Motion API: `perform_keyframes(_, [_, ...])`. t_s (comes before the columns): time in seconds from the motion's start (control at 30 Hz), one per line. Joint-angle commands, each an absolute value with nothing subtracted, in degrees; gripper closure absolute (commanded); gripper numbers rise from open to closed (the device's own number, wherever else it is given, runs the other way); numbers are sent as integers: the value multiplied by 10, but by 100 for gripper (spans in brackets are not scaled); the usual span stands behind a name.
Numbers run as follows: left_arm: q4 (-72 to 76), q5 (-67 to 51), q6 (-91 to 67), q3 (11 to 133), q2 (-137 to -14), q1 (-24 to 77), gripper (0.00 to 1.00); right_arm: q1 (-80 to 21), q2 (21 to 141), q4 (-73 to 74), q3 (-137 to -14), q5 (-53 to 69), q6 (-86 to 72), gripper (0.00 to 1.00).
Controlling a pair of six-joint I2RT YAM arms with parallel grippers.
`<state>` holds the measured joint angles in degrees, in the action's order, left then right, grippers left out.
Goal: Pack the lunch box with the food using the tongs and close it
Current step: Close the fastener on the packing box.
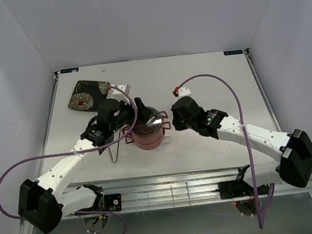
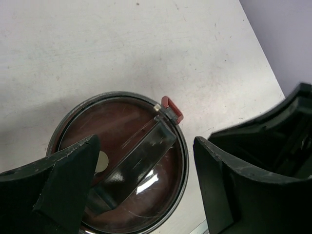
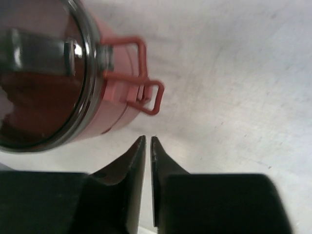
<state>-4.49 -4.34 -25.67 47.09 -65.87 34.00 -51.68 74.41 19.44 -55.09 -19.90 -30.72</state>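
Left pincer (image 2: 146, 163): released wide, directly above the lunch box (image 1: 148, 134), which stands stacked and lidded at mid-bench (image 1: 208, 78). Right pincer (image 3: 148, 141): all but clenched, empty, just right of its handles (image 3: 146, 95). Left arm nearer.

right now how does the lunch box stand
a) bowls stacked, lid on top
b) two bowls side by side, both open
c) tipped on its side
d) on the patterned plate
a: the lunch box stands upright on the table as one stack, one red bowl on the other, with the top lid sitting on it.
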Motion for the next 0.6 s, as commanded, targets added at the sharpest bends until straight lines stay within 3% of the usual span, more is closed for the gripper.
perform_keyframes(0.0, [-99, -39, -235, 511, -626, 344, 12, -476, 768, 178, -602, -165, -214, 77])
perform_keyframes(0.03, [-106, -30, -235, 511, -610, 344, 12, -465, 773, 179, -612, -128, -196, 59])
perform_keyframes(0.07, [-112, -22, -235, 508, -601, 344, 12, -450, 774, 176, -623, -104, -168, 50])
perform_keyframes(0.13, [-143, 12, -236, 515, -585, 344, 10, -446, 761, 164, -638, -7, -37, 34])
perform_keyframes(0.23, [-211, 53, -250, 547, -579, 344, 10, -425, 730, 183, -642, 145, 141, 19])
perform_keyframes(0.43, [-232, 46, -272, 551, -553, 343, 9, -364, 712, 176, -644, 365, 257, 2])
perform_keyframes(0.57, [-236, 30, -287, 535, -534, 343, 9, -364, 774, 205, -699, 411, 361, 3])
